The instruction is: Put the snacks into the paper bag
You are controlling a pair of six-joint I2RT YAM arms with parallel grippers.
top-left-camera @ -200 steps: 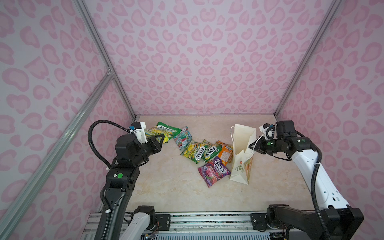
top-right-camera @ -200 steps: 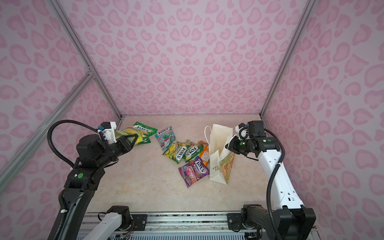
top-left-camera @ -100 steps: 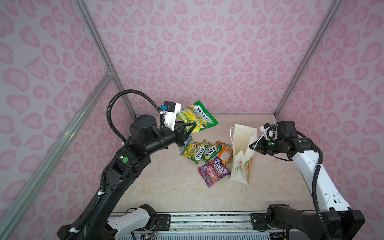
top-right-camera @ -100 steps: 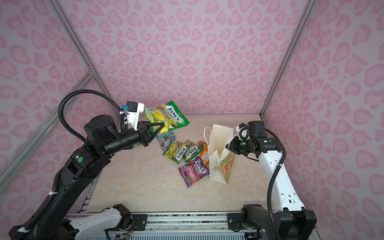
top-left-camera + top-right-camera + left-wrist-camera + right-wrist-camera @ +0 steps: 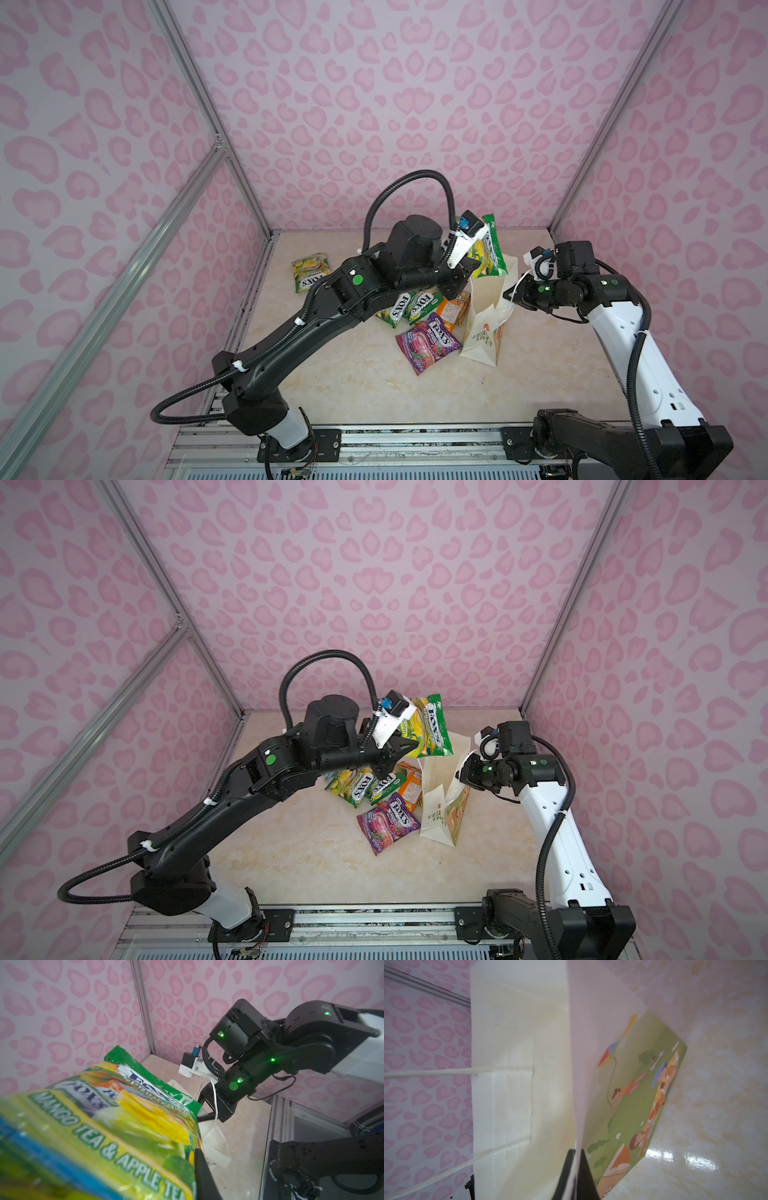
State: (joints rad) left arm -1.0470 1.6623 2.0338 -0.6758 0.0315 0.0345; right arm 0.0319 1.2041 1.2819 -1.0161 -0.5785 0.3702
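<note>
A second ago the left gripper was lower, near the far left corner of the bench. Since then the arm has risen and swung to the right, and it carries a green pouch in its closed jaws. This pouch now hangs above the open mouth of the paper bag. Only one yellow-green pouch is left at that corner.
</note>
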